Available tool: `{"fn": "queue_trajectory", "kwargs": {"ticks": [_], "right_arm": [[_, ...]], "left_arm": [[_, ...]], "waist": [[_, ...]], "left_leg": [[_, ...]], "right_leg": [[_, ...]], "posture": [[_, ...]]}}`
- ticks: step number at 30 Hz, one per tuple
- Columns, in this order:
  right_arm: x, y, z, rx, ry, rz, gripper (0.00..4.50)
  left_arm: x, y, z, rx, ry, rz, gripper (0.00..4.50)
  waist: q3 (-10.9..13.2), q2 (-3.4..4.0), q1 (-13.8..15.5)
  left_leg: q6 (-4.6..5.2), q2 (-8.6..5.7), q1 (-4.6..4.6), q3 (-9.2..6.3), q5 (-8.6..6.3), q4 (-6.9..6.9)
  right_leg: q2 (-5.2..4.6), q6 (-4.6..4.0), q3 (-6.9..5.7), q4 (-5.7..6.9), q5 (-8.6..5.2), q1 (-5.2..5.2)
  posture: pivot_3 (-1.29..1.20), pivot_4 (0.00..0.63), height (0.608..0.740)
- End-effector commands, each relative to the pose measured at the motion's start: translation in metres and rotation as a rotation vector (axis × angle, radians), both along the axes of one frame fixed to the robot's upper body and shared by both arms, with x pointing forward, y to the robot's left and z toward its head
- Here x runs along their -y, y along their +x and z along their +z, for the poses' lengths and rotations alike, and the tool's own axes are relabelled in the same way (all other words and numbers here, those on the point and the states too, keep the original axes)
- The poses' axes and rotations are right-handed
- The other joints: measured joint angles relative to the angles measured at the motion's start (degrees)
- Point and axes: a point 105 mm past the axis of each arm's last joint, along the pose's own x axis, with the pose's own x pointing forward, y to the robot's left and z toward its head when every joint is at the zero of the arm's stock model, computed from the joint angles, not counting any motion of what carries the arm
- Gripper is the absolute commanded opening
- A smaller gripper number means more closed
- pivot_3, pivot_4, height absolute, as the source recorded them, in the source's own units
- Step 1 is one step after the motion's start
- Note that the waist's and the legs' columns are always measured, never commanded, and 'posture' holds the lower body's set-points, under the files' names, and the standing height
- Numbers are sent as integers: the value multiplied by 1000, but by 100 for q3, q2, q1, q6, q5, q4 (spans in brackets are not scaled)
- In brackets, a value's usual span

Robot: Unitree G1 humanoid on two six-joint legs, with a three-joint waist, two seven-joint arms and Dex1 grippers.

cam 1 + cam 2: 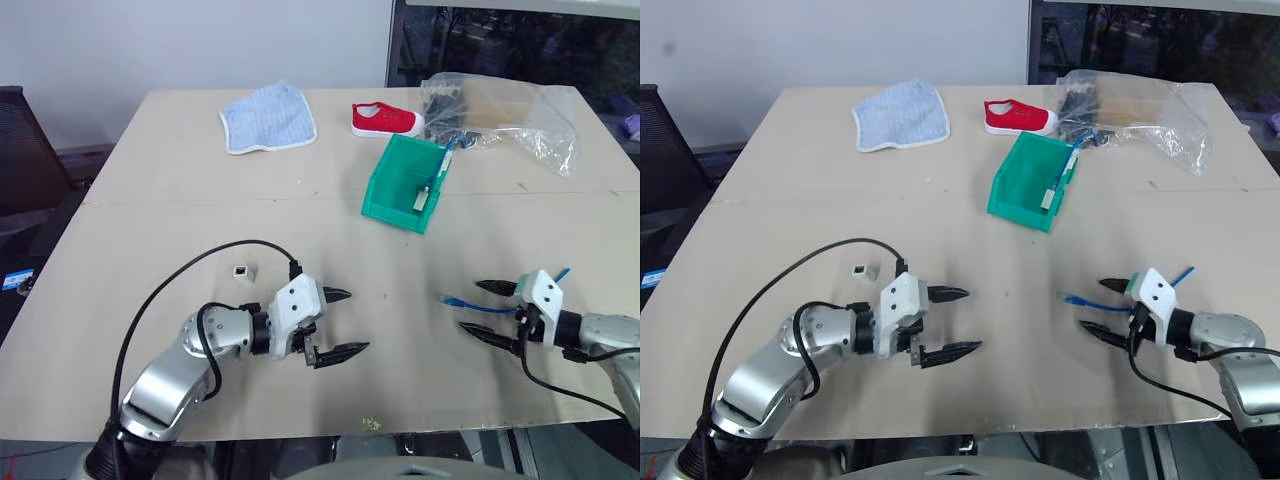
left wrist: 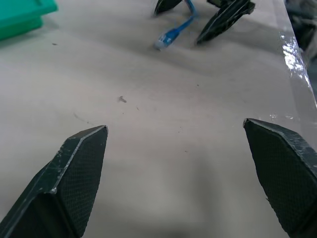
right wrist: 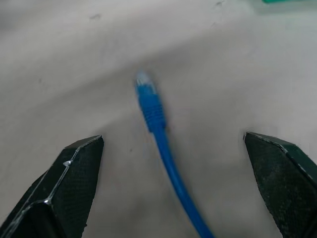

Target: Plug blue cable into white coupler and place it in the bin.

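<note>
Right end effector point(image 1: 478, 306): released, jaws straddling the cable point(image 3: 157, 130) at lower right of the frame; you should clench just behind the plug.
Left end effector point(image 1: 342, 321): released, empty.
Coupler point(image 1: 243, 270): left of centre, apart.
Bin point(image 1: 385, 200): upper centre.
Room: surface point(image 1: 150, 200) open between arms; near edge close.

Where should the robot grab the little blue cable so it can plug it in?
Probably just behind the plug end of the blue cable, on its thicker ribbed collar, with the plug sticking out free. The open right gripper already straddles the cable lying flat on the table, so come along it and close across it.
</note>
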Motion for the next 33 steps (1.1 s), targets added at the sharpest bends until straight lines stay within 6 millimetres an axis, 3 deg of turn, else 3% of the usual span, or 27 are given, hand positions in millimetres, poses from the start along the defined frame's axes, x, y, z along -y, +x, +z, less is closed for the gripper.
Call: {"fn": "queue_trajectory", "kwargs": {"ticks": [1,4,5,9,14,23,27,28,31,33], "right_arm": [[-3,4,1,-2,-13,41,3644],[-5,6,1,-2,-18,69,2023],[-7,6,1,-2,-16,79,1819],[-12,4,0,-10,-21,117,64],[-20,11,7,3,-4,152,64],[-87,42,21,41,-96,433,64],[-95,52,20,35,-155,507,64],[-93,53,18,28,-173,519,746],[-88,56,21,34,-181,520,2072],[-82,59,34,75,-120,460,3013]], "left_arm": [[4,-6,15,23,-7,-51,4500],[3,-6,22,28,-1,-58,4500],[1,-6,25,26,-6,-59,4500],[-6,-4,32,33,-11,-59,4500],[-11,2,37,55,4,-57,4500],[-31,11,33,59,86,-57,4500],[-34,13,31,58,98,-64,4500],[-34,14,30,56,100,-66,4500],[-36,18,22,51,124,-71,4500],[-32,29,15,55,135,-57,4500]], "waist": [[1,-1,1],[1,-1,11],[1,-1,20],[2,-2,31],[8,-4,23],[25,-11,-110],[27,-14,-77],[27,-14,-63],[27,-14,-54],[29,-13,-42]], "left_leg": [[0,0,0,-2,0,0],[0,0,-2,-15,0,0],[0,0,-2,-16,0,0],[-1,0,1,-22,1,7],[-1,0,2,-24,1,41],[-8,5,6,-33,5,75],[-11,4,-10,-45,7,73],[-15,3,-19,-49,9,74],[-22,0,-40,-46,13,71],[-26,-1,-39,-46,15,70]], "right_leg": [[1,0,-3,0,0,0],[5,0,-13,2,0,1],[5,0,-13,3,0,1],[7,0,-17,22,-1,0],[11,-1,-16,53,-1,1],[31,-3,-12,82,0,1],[29,-3,-21,82,0,-9],[27,-3,-24,82,0,-13],[22,-3,-24,77,0,-30],[22,-2,-24,76,0,-30]], "posture": [[0,150,740],[0,150,740],[0,150,740],[0,150,740],[0,150,740],[0,150,740],[0,150,740],[0,150,740],[0,150,740],[0,150,740]]}}
